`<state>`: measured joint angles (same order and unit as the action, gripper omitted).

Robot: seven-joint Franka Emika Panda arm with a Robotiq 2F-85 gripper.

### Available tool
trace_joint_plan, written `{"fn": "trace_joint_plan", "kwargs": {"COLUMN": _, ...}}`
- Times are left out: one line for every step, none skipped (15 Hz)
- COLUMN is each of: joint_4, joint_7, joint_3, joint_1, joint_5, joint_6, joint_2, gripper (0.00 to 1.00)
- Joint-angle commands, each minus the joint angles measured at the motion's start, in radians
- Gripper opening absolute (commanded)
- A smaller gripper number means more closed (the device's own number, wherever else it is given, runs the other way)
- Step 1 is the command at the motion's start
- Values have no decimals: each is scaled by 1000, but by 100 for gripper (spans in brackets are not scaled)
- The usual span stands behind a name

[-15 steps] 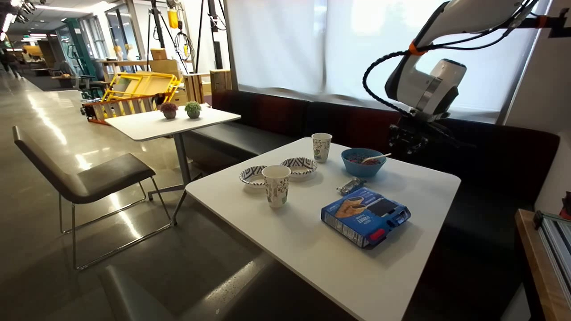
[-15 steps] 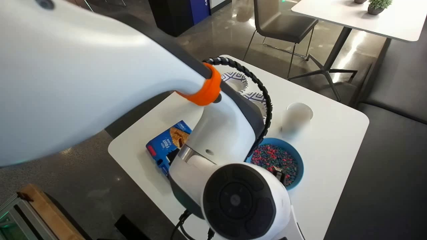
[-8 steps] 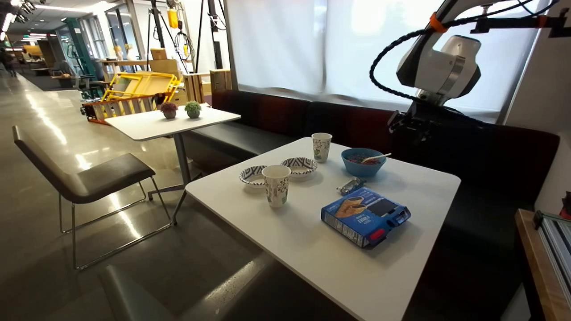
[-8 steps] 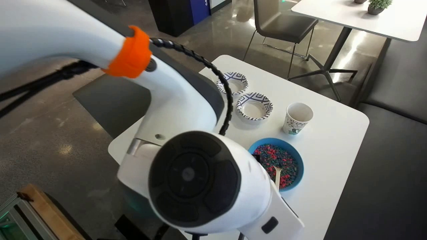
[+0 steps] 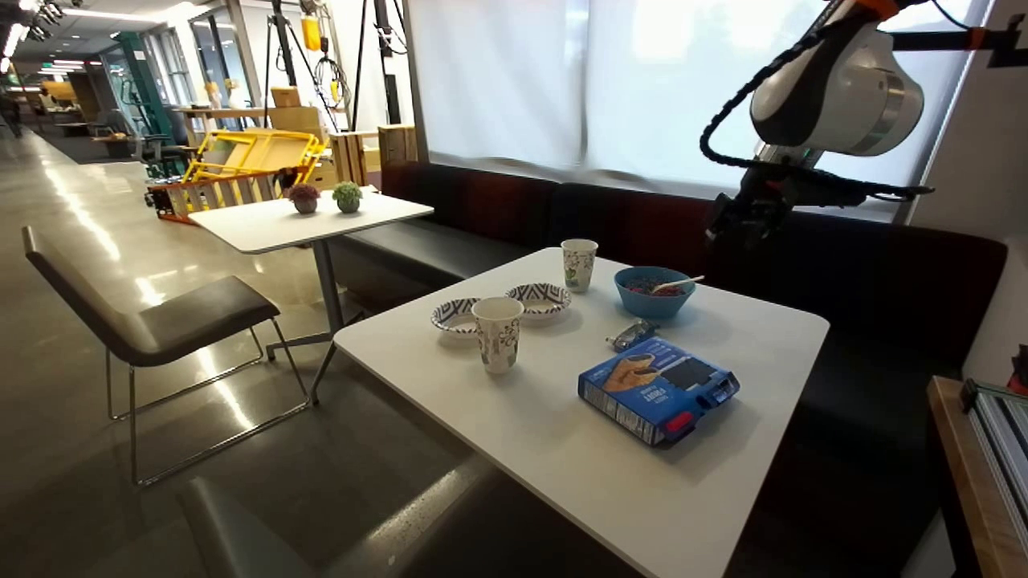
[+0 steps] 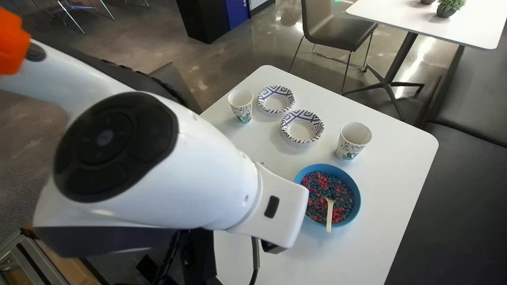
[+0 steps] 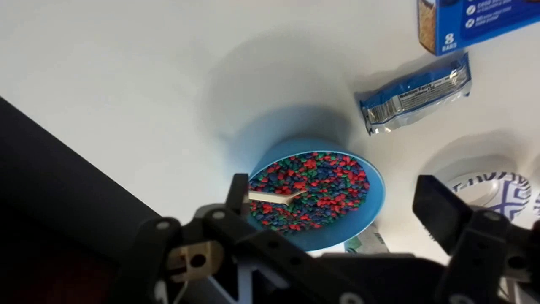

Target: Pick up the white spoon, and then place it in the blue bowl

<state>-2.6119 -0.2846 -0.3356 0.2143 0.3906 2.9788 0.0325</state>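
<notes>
The white spoon (image 5: pixel 679 283) rests in the blue bowl (image 5: pixel 654 305); its head is in the red, green and blue bits and its handle leans over the rim. The spoon (image 6: pixel 329 215) and bowl (image 6: pixel 357 194) also show in an exterior view. My gripper (image 5: pixel 737 229) is up in the air, to the right of and above the bowl. In the wrist view my gripper (image 7: pixel 333 188) is open with nothing between its fingers. The bowl (image 7: pixel 375 192) lies beyond them, and the left finger hides the end of the spoon's handle (image 7: pixel 270 196).
On the white table (image 5: pixel 530 417) stand a near paper cup (image 5: pixel 499 337), a far paper cup (image 5: pixel 578 266), two patterned dishes (image 6: pixel 302 126) (image 6: pixel 276 99), a blue box (image 5: pixel 654 389) and a wrapped bar (image 7: pixel 417 95). A dark bench (image 6: pixel 455 221) runs along one side.
The arm has moved up and back, away from the bowl, uncovering the spoon, dishes and a cup in an exterior view. The spoon and bowl have stayed where they were.
</notes>
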Motion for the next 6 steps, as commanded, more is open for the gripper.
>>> {"fn": "trace_joint_plan", "kwargs": {"joint_4": -85, "joint_7": 4, "joint_3": 4, "joint_1": 43, "joint_5": -265, "joint_6": 19, "joint_2": -128, "gripper": 100}}
{"fn": "trace_joint_plan", "kwargs": {"joint_4": -29, "joint_7": 3, "joint_3": 0, "joint_1": 14, "joint_5": -150, "joint_6": 2, "joint_2": -50, "gripper": 100}}
{"fn": "trace_joint_plan", "kwargs": {"joint_4": -39, "joint_7": 3, "joint_3": -1, "joint_1": 23, "joint_5": -198, "joint_6": 3, "joint_2": -73, "gripper": 100}}
{"fn": "trace_joint_plan", "kwargs": {"joint_4": -45, "joint_7": 3, "joint_3": -1, "joint_1": 29, "joint_5": -221, "joint_6": 3, "joint_2": -91, "gripper": 100}}
{"fn": "trace_joint_plan", "kwargs": {"joint_4": -50, "joint_7": 2, "joint_3": 0, "joint_1": 32, "joint_5": -232, "joint_6": 3, "joint_2": -102, "gripper": 100}}
{"fn": "trace_joint_plan", "kwargs": {"joint_4": -54, "joint_7": 1, "joint_3": 0, "joint_1": 34, "joint_5": -236, "joint_6": 3, "joint_2": -108, "gripper": 100}}
